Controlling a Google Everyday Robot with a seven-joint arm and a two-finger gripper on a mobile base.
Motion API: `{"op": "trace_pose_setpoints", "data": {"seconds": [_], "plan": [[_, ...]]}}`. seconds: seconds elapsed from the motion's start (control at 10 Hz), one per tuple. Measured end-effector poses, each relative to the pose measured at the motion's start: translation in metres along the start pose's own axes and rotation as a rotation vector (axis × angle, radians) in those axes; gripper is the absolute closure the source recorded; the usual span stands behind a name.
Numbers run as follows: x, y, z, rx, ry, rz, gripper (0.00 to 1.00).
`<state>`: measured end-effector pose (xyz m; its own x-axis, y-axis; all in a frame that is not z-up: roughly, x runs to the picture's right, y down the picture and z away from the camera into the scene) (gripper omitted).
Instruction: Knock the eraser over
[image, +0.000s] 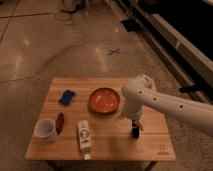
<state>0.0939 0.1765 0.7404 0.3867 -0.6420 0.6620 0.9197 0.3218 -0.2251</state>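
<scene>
Hovering over the right side of a wooden table (150, 145): gripper (134, 123), fingers open, directly above an upright black eraser (134, 132), right of an orange bowl (104, 100).

Gripper (136, 125) low over wooden table (150, 145), at upright black eraser (135, 132), orange bowl (104, 100) nearby

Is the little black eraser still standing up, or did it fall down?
Standing up. The slim black eraser block rises upright from the wooden table, just below the robot's gripper, near the table's right side.

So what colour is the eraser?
Black eraser, directly under the gripper; camera view.
</scene>
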Motion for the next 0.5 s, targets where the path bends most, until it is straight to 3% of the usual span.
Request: {"op": "trace_pose_setpoints", "data": {"seconds": [0.3,0.5], "plan": [[-0.019,-0.031,-0.008,0.063,-0.001,-0.064,0.2],[-0.022,-0.039,-0.009,0.103,-0.006,-0.079,0.2]]}}
